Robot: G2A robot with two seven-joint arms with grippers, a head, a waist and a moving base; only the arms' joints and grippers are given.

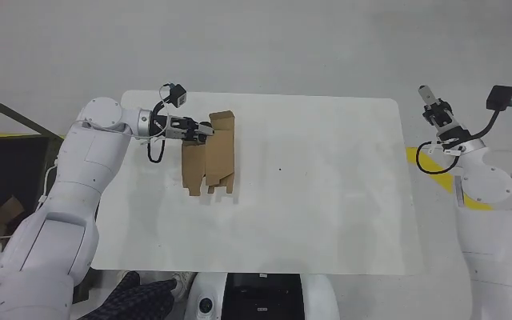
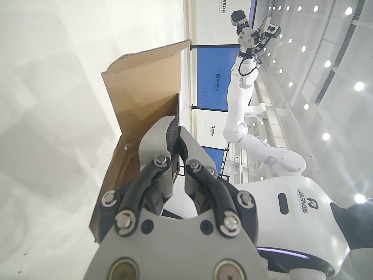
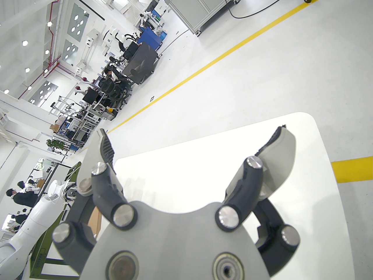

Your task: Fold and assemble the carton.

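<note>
Carton (image 1: 216,160): brown cardboard, partly opened, on the left part of the table (image 1: 320,200); long axis runs far to near.
Left gripper (image 1: 204,130): clamped on a panel edge at the carton's far end.
Right gripper (image 1: 432,100): spread, empty, off the table's far right corner.
Nearer arm: left; the carton lies well left of the right gripper.

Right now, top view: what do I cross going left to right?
left gripper, shut on the carton's edge → carton → bare table → right gripper, open, beyond the table's edge
</note>
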